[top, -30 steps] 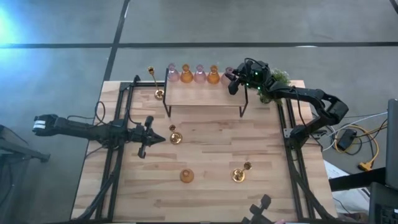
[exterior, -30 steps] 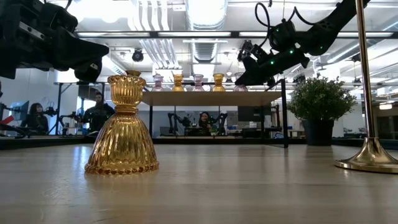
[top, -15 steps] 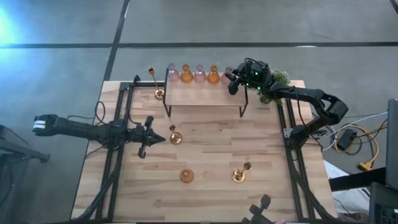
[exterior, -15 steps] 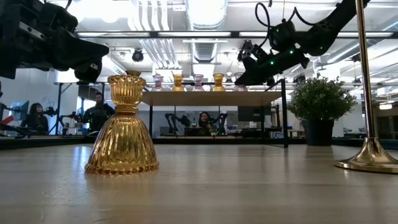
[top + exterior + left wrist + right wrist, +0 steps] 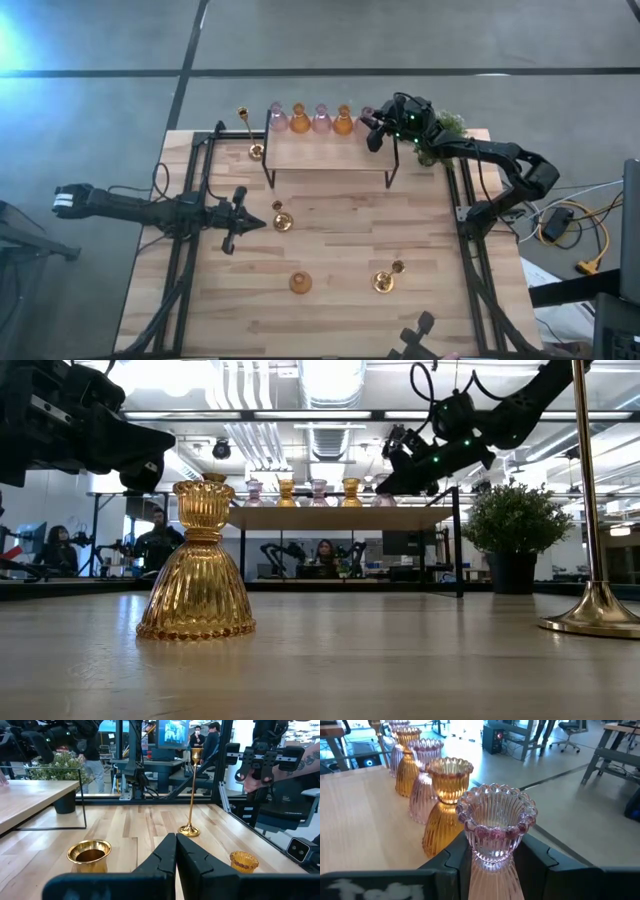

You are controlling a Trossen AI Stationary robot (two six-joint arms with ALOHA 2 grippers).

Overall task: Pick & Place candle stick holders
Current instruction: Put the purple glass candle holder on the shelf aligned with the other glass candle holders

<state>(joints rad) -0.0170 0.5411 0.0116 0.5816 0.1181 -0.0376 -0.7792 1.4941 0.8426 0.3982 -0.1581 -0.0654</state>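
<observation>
The pink holder (image 5: 496,827) sits between the right gripper's (image 5: 492,857) fingers, clamped round its narrow waist, at the end of a row of five holders (image 5: 310,119) along the back edge of the shelf (image 5: 330,150). Only the right wrist view shows that grip plainly: the scalloped rim stands above the fingers, and the next holder, an amber one (image 5: 446,805), stands just beside it. From above, the gripper covers most of the pink holder (a sliver of it shows by the fingers), and whether its base rests on the shelf I cannot tell.

The high view gives the spread: an amber holder (image 5: 300,283) alone near the table's (image 5: 340,250) front, a gold candlestick (image 5: 386,278) to its right, another (image 5: 280,220) near the middle, and a third (image 5: 249,135) standing on the table just off the shelf's left end. The low view brings that lone amber holder up close, ribbed and upright.

The left gripper (image 5: 236,222) hangs above the table's left side, fingers pressed together with nothing between them; its wrist view looks past them to a candlestick, a gold cup and an amber holder. A potted plant (image 5: 448,128) stands by the right arm.
</observation>
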